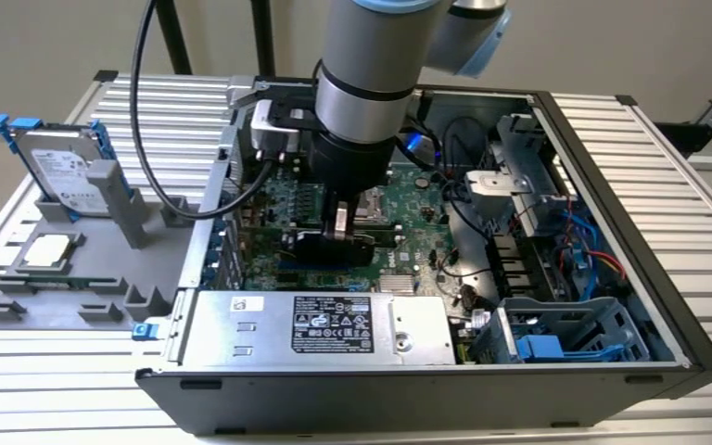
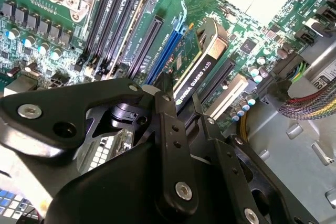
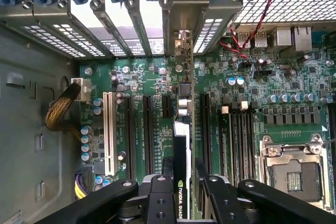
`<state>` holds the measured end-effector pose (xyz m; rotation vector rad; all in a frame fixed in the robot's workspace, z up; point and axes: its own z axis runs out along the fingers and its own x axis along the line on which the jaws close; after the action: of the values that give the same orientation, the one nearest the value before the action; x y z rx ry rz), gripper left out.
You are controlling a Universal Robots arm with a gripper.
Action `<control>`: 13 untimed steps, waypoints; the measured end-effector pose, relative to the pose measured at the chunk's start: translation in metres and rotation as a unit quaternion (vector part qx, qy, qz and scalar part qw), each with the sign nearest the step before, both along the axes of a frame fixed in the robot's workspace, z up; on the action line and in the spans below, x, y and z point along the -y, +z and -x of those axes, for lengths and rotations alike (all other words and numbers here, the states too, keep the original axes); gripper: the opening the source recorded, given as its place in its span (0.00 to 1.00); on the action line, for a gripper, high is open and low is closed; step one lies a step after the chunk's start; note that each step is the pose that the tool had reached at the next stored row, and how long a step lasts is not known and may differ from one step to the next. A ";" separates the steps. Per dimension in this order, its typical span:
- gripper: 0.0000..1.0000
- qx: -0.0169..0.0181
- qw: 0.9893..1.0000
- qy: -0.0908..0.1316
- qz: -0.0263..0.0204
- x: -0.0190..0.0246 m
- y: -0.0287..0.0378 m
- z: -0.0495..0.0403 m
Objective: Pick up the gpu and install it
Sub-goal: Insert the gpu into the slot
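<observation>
1. Exterior view: the grey robot arm [image 1: 362, 83] reaches down into the open black computer case [image 1: 603, 232], which lies on its side on the ribbed aluminium counter [image 1: 653, 139].
2. The black pincer [image 1: 335, 243] sits low over the green motherboard [image 1: 418, 199] inside the case, closed on the gpu [image 1: 359, 243], a flat card with a green circuit board and a black cooler.
3. Second wrist view: the pincer [image 2: 173, 121] clamps the gpu [image 2: 202, 66] near its upper edge; the card stands on edge over the motherboard [image 2: 42, 30], just beside the blue expansion slot [image 2: 167, 43].
4. First wrist view: the gpu [image 3: 181, 145] runs edge-on between the black slots of the motherboard [image 3: 142, 77], its far end near the case's rear bracket openings. Whether it is fully seated cannot be told.
5. Outside the case, a grey parts tray [image 1: 71, 278] lies on the counter, carrying a silver hard drive with a blue frame [image 1: 66, 171].
</observation>
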<state>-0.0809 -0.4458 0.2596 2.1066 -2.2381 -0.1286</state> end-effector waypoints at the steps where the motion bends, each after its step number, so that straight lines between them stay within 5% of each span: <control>1: 0.00 0.000 1.000 0.000 0.000 0.0000 0.0000 0.0000; 13: 0.00 0.002 1.000 0.000 0.000 -0.0023 0.0010 0.0005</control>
<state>-0.0814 -0.4435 0.2606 2.1092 -2.2389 -0.1255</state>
